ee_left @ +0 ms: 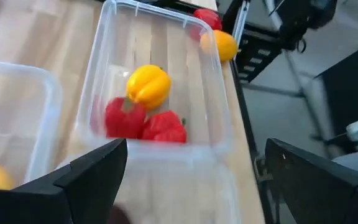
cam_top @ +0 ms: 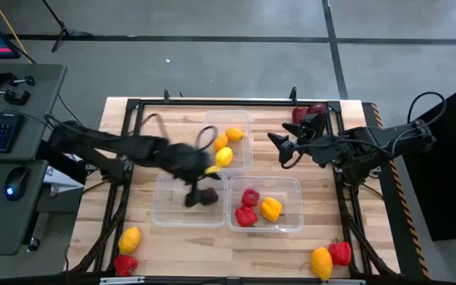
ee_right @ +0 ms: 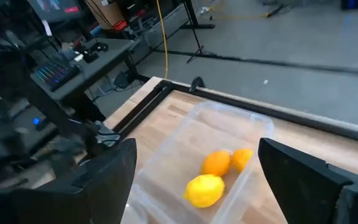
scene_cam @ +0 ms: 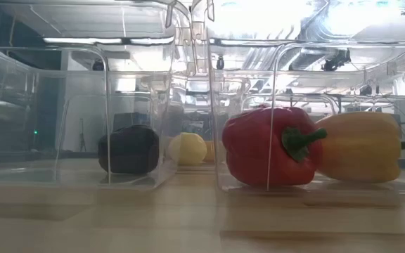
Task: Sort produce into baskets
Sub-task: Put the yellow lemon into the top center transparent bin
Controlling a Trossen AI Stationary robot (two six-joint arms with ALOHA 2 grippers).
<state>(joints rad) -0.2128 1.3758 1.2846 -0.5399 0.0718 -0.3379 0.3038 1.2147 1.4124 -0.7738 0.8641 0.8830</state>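
Three clear baskets stand mid-table. The far basket (cam_top: 229, 136) holds lemons (ee_right: 204, 190) and an orange citrus (ee_right: 217, 162). In the near left basket (cam_top: 169, 207) rests a dark maroon fruit (scene_cam: 129, 149). Two red peppers (ee_left: 143, 122) and a yellow pepper (ee_left: 148, 86) lie in the near right basket (cam_top: 291, 187). My left gripper (cam_top: 190, 188) hangs open over the near left basket, with nothing between its fingers (ee_left: 196, 152). My right gripper (cam_top: 279, 147) hovers open and empty to the right of the far basket (ee_right: 196, 144).
Loose produce lies near the table's corners: a yellow pepper (cam_top: 131, 237) and a red pepper (cam_top: 125, 264) at the near left, an orange piece (cam_top: 321, 261) and a red pepper (cam_top: 340, 252) at the near right, dark red pieces (cam_top: 307, 113) at the far right.
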